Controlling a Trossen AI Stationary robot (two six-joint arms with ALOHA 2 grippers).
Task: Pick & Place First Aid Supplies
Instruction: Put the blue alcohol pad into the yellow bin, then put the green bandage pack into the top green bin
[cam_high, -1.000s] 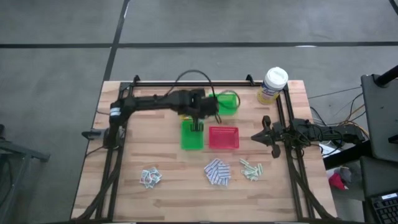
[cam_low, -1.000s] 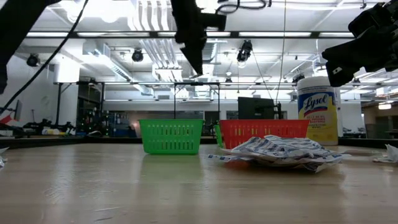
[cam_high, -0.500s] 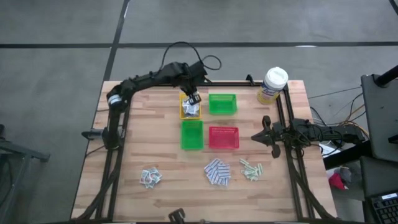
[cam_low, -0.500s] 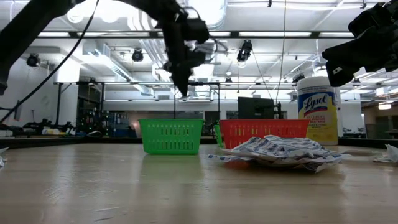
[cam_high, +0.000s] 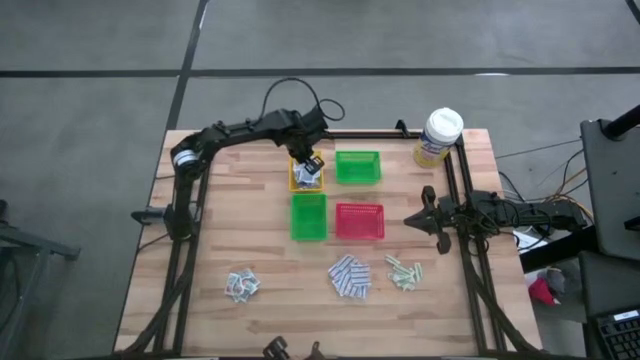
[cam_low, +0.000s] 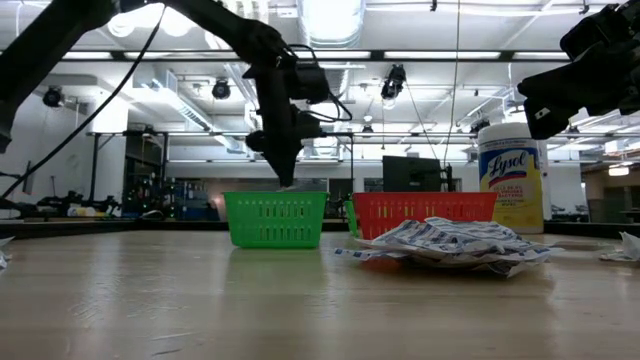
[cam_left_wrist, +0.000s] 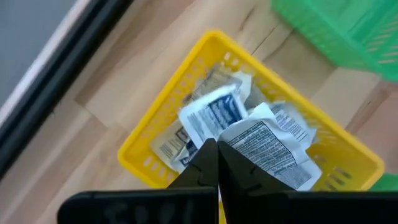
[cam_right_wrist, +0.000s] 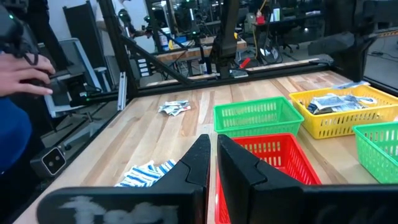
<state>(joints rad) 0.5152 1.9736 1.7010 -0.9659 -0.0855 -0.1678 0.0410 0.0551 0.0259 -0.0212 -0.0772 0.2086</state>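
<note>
My left gripper (cam_high: 311, 163) hangs shut over the yellow tray (cam_high: 295, 181), pointing steeply down. Several white-grey sachets (cam_left_wrist: 205, 121) lie in that tray (cam_left_wrist: 152, 137). One printed sachet (cam_left_wrist: 267, 146) starts right at the fingertips (cam_left_wrist: 217, 144). On the near part of the table lie three loose heaps: white-grey sachets (cam_high: 241, 285), blue-and-white pads (cam_high: 349, 277) and pale green strips (cam_high: 403, 271). My right gripper (cam_high: 412, 220) waits shut at the table's right edge, holding nothing. My left gripper pinches a white-grey printed sachet by its edge (cam_left_wrist: 225, 144) between the ends of its two fingers, coming from above and pointing down. The sachet hangs just over the other sachets in the yellow tray; I cannot tell whether it touches them.
Two green trays (cam_high: 358, 166) (cam_high: 308, 217) and a red tray (cam_high: 359, 221) stand close around the yellow one. A yellow canister with a white lid (cam_high: 440, 137) stands at the far right corner. A person's hand (cam_right_wrist: 25, 68) shows beyond the table's near side.
My left gripper has swung from above the near green tray toward the table's far edge to over the yellow tray. It has come down and rolled about its own axis, and stayed shut throughout.
</note>
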